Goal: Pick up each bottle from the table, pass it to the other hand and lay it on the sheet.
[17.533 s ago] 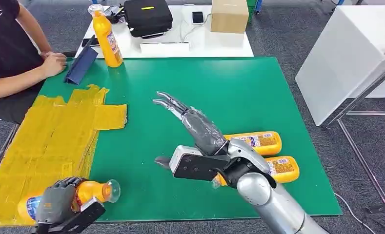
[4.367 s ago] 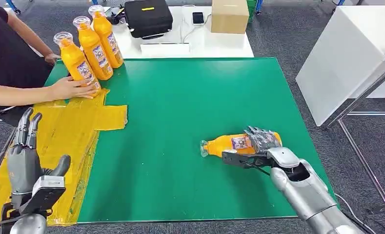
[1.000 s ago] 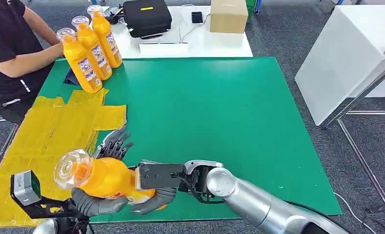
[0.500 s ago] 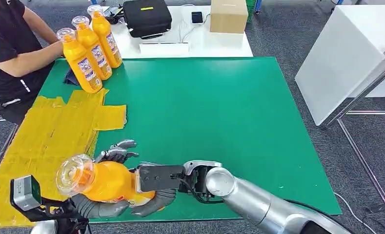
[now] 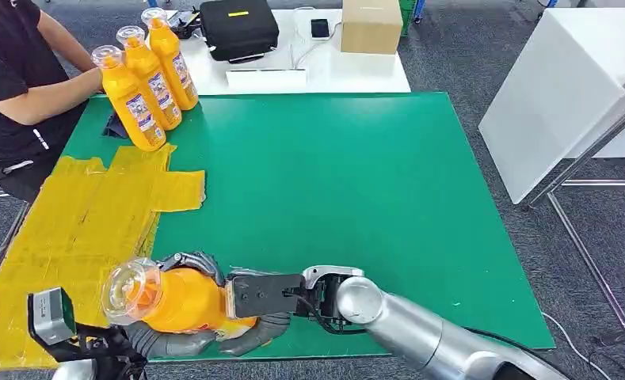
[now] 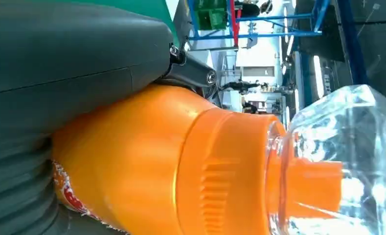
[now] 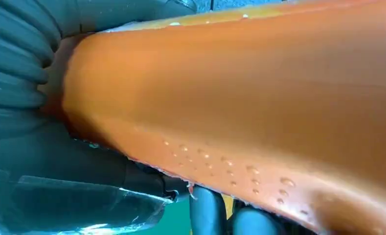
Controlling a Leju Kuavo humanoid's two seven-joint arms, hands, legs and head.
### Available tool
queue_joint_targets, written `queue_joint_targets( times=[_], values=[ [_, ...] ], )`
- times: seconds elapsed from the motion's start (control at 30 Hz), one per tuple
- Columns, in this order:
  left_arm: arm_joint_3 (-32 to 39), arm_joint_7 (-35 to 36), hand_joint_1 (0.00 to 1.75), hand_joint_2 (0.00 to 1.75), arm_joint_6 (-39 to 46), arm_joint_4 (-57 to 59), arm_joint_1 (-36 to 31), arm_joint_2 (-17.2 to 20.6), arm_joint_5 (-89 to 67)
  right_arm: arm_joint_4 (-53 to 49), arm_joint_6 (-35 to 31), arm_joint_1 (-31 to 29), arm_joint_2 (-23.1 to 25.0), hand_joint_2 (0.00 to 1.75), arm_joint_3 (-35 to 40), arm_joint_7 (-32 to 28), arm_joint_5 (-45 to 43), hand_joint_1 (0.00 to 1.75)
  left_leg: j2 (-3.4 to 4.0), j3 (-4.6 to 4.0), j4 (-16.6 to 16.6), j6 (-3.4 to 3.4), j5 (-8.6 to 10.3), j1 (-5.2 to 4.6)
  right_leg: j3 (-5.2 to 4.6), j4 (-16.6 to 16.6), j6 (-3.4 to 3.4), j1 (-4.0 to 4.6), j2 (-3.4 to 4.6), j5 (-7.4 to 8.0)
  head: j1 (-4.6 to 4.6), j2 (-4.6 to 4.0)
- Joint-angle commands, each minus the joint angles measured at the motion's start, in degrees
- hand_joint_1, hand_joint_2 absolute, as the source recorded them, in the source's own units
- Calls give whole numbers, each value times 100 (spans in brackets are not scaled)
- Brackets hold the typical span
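Holding an orange bottle (image 5: 170, 299) between both hands above the near edge of the green table (image 5: 333, 182), clear cap pointing up toward the camera. Left hand (image 5: 162, 336) cupping the bottle from beneath, fingers curling up round its body. Right hand (image 5: 249, 305) gripping the bottle's lower end from the right side, fingers wrapping under it and touching the left hand's fingers. Lying just left of the left hand, the yellow sheet (image 5: 79, 222). Standing upright well beyond both hands at the far left of the table, three more bottles (image 5: 146, 83), with a person's arm (image 5: 43, 99) reaching beside them.
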Motion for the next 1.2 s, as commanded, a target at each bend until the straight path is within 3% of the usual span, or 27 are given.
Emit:
queue_joint_targets(
  times=[0.03,0.2,0.4,0.77,0.9,1.03,1.2],
  values=[
    [372,-95,175,175,1251,-214,254,-233,-1784,-756,-1014,890,-268,0,-1217,-218,899,0,-14,14,2,-1,-8,4,22,-3,-6,5,-14,-9,0,0],
    [891,-336,175,175,3911,-341,191,-375,-6719,-1821,-1326,1807,-210,0,-2416,-150,1538,0,-23,5,10,0,-13,6,17,1,-7,6,-22,-16,2,0],
    [986,3,175,175,4852,684,-50,-105,-8472,-2300,-1359,1984,-293,0,-2559,-205,1514,0,-28,7,-5,-3,-3,0,15,-5,-9,1,-21,-8,-2,0],
    [914,473,175,175,5092,2684,-464,247,-9670,-2838,-1495,1977,-615,0,-2250,-257,1602,0,-28,9,-11,-1,2,-5,11,-8,-5,-6,-28,-5,2,0],
    [700,669,175,175,5160,3840,-772,564,-10341,-2947,-1504,1872,-787,0,-2075,-261,1592,0,-13,24,-16,-3,-1,-5,21,-14,-10,-5,-14,-3,0,0],
    [924,739,175,175,5149,4894,-1097,722,-10194,-3116,-1520,1874,-971,0,-2014,-274,1612,0,-16,17,-14,-5,1,-3,14,-10,-9,-4,-16,-2,0,0],
    [1171,766,175,175,5194,5087,-1082,744,-10094,-3203,-1557,1987,-1077,0,-2019,-312,1721,0,-8,12,-7,-3,-4,-1,8,-7,-6,-1,-9,-4,0,0]
  ],
)
